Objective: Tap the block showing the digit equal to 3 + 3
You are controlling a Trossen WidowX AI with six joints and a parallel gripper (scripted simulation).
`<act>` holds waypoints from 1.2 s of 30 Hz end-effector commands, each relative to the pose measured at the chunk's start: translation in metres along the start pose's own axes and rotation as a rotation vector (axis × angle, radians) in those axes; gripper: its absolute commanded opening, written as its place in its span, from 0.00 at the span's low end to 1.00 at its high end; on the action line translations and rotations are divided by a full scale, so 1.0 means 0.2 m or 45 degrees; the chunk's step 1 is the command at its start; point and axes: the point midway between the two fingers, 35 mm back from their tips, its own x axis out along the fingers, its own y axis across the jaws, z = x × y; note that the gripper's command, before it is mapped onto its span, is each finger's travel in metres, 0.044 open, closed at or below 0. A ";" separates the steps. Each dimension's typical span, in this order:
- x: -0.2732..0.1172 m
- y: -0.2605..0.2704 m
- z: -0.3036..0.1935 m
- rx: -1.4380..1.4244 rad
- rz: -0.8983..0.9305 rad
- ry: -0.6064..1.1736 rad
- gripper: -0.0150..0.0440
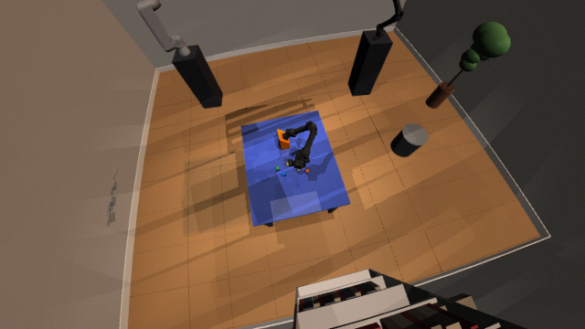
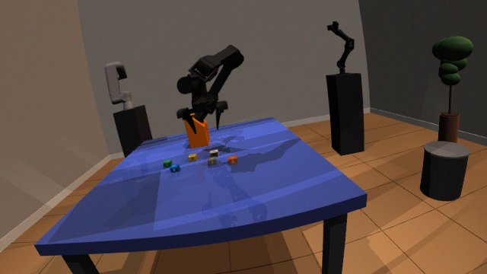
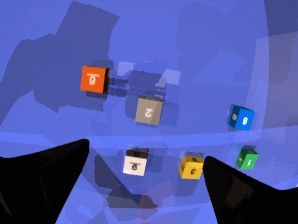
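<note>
A white block [image 3: 135, 166] [image 2: 214, 153] shows an underlined digit, upside down in the wrist view, which reads as 6 when turned upright. An orange-red block [image 3: 93, 79] [image 2: 233, 160] shows an underlined digit that reads as 9 the same way. The grey block [image 3: 148, 111] [image 2: 211, 161] shows 2 and the yellow block [image 3: 191, 168] [image 2: 192, 157] shows 3. The blue block [image 3: 242, 119] [image 2: 175, 168] seems to show 8, the green block [image 3: 248, 159] [image 2: 167, 164] 1. My gripper [image 3: 148, 155] [image 2: 206, 131] is open and empty, above the table and behind the blocks in the exterior view.
The blocks lie on the blue table [image 1: 265, 196] [image 2: 266, 190]. An orange angled object [image 2: 198, 137] [image 1: 283, 143] stands on the table behind them, near the gripper. In the wrist view, the grey block lies near the white one, and yellow lies to its right.
</note>
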 end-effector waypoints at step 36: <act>0.38 0.40 0.19 0.005 0.012 -0.004 0.67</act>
